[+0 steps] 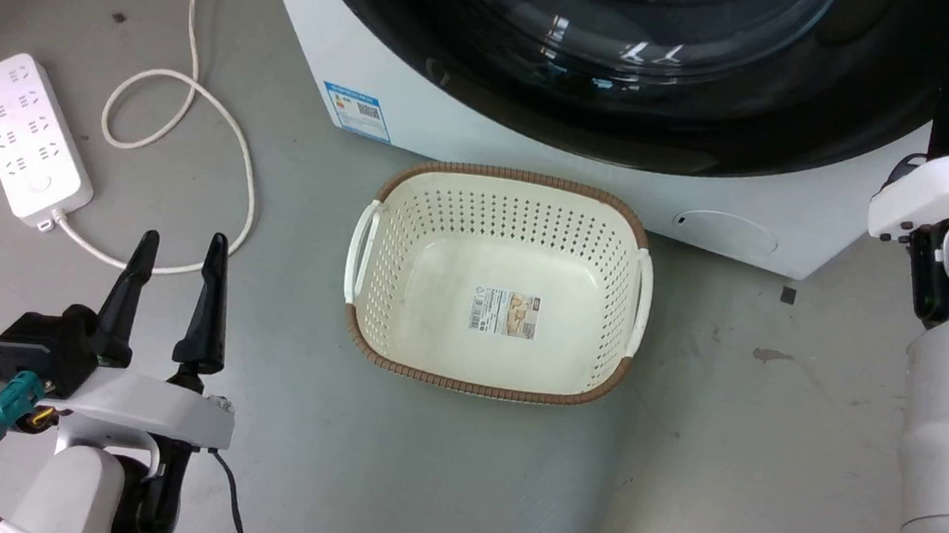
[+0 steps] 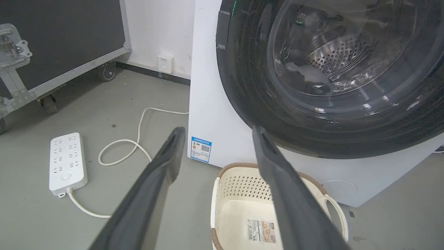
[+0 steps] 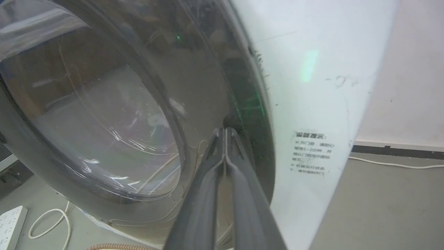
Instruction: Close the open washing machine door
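Washing machine (image 1: 452,131): big white box with smooth panels, standing on the grey floor (image 1: 727,426) toward its far edge, near the wall.

Washing machine door (image 1: 667,129): wide round ring of glossy black with a bulging clear window in the middle. It lies flat against the machine's front. Latch not visible. In the left wrist view the perforated steel drum shows through the glass.

Basket (image 1: 517,173): cream plastic, rounded rectangle, walls pierced with rows of small holes, brown ribbed rim, two loop handles, paper label on the bottom. It sits on the floor just in front of the machine, below the door.

Power strip (image 1: 26,137): white, oblong, well left of the basket. Its white cable (image 1: 229,121) loops across the floor.

Left pincer (image 1: 185,238): long dark tapered fingers spread apart, released and holding nothing, above the floor left of the basket.

Right pincer (image 3: 223,130): fingers clenched together with nothing between them, tips at the door's black ring near its right rim, apparently touching the gloss.

Blue label sticker (image 1: 357,110): low on the machine's left front corner. Round cover (image 1: 722,234): low right.
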Robot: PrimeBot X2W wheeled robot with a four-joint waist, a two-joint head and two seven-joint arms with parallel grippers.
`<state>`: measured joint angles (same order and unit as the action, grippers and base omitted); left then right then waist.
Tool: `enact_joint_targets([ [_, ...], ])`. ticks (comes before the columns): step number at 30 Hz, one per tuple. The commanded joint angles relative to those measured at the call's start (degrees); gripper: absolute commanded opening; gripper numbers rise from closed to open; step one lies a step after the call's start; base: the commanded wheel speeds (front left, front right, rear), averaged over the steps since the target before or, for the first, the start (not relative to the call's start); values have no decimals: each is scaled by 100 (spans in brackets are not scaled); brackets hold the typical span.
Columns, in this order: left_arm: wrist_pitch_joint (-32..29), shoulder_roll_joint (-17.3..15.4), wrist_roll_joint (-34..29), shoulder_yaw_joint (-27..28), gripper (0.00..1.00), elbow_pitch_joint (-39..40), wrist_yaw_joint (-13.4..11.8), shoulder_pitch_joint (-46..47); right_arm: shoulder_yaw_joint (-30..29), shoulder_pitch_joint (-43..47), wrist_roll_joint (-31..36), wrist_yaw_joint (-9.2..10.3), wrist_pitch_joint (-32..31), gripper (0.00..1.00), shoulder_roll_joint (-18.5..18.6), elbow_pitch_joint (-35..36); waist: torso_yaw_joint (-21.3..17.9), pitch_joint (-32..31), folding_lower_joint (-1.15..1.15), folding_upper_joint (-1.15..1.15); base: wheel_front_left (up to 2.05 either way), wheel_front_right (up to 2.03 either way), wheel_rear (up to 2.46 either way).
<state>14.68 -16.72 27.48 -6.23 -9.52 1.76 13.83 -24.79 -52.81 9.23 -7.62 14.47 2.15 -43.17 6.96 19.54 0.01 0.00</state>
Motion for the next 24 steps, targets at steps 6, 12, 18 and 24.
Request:
enact_joint_targets([
  [6, 31, 117, -169, 146, 100, -43, 6, -141, 281, 210, -499, 13, 50, 0, 73, 533, -210, -487, -1, 0, 0, 0, 0],
  [12, 31, 256, -336, 279, 100, -30, -162, -628, 1021, 1866, -1383, 13, 51, 0, 73, 1694, -613, -1343, -1, 0, 0, 0, 0],
  [18, 29, 307, -397, 248, 100, 31, -265, -871, 1449, 3026, -1748, 13, 52, 0, 73, 2356, -804, -1704, -1, 0, 0, 0, 0],
  [24, -42, 370, -414, 159, 100, 137, -382, -1068, 1993, 4535, -2057, 13, -29, 0, 73, 2941, -1002, -1976, -1, 0, 0, 0, 0],
])
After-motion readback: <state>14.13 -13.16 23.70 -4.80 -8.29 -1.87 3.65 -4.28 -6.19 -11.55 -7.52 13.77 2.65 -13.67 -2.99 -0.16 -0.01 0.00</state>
